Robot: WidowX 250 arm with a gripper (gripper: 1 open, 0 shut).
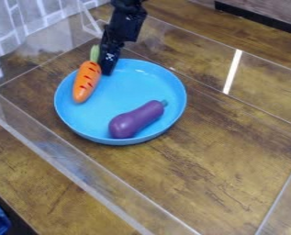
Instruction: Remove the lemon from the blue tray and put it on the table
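Observation:
The blue tray (pixel 160 84) lies in the middle of the dark wooden table (pixel 221 174). My black gripper (pixel 109 62) comes down from the top and points at the tray's far-left rim, with its fingers closed together there. I cannot make out the lemon as a whole. A small pale yellow-green patch (pixel 96 55) sits just left of the fingers, and I cannot tell whether it is the lemon or the carrot's leafy top.
An orange toy carrot (pixel 86 82) lies across the tray's left rim, right below the gripper. A purple toy eggplant (pixel 138 119) rests inside the tray at the front. Clear acrylic walls (pixel 61 156) border the table.

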